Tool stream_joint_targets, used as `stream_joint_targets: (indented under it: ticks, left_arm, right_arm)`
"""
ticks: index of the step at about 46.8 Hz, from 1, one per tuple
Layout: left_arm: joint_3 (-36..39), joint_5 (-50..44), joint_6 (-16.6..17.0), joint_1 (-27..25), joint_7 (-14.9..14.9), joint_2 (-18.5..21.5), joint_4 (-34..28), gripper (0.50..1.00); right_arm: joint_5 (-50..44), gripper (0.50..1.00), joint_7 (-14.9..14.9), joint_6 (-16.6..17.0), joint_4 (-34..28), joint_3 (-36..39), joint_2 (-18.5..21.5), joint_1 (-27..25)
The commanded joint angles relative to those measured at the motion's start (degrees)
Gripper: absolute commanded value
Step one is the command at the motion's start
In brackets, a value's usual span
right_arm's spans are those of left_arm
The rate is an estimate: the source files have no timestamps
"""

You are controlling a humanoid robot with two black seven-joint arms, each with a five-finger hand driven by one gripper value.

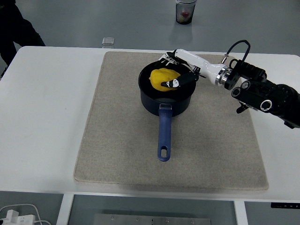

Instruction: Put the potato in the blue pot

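1. Head view: potato, yellow and rounded, sits inside the blue pot, w/ the right hand curled over it, fingers opening to let it go. Can't tell if the potato rests on the pot floor yet.
2. Pot stands on a beige mat on the white counter, handle pointing toward the near edge. Left hand not in view.
3. Handling, my guess: potato looks firm, fairly light, smooth skin, so a bit slippery; not fragile. Best hold is across its widest middle. Pot looks stiff and heavier; handle is the obvious grip.
4. Writing: no brand or label readable on pot, potato or mat. Cup at the top edge too small to read.
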Motion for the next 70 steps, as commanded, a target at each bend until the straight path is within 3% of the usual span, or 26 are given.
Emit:
stream_joint_targets:
  ticks: [1,24,38,45,53,64,70]
  left_arm:
    - [0.0,0.0,0.0,0.0,0.0,0.0,-0.1,0.996]
    - [0.1,0.0,0.0,0.1,0.0,0.0,-0.1,0.996]
    - [0.1,0.0,0.0,0.2,0.0,0.0,-0.1,0.996]
    - [0.1,0.0,0.0,0.2,0.0,0.0,-0.1,0.996]
    - [0.0,0.0,0.0,0.2,0.0,0.0,0.0,0.996]
    - [0.1,0.0,0.0,0.2,0.0,0.0,0.0,0.996]
    - [0.1,0.0,0.0,0.2,0.0,0.0,0.0,0.996]
  right_arm:
    - [0.0,0.923,0.0,-0.1,0.0,0.2,-0.1,0.0]
    - [0.1,0.928,0.0,-0.6,-0.1,0.4,-0.4,0.4]
    - [1.8,0.928,0.0,-0.4,-0.1,4.6,-1.6,0.6]
    - [6.7,0.928,-0.1,0.2,-0.1,9.2,-3.6,0.3]
    - [15.6,0.928,-0.5,3.4,-0.1,17.7,-6.2,-1.1]
    - [22.2,0.928,-9.0,2.4,-0.5,23.0,-6.5,-4.6]
    - [26.4,0.928,-14.1,-0.4,-3.7,23.1,-6.0,-5.7]
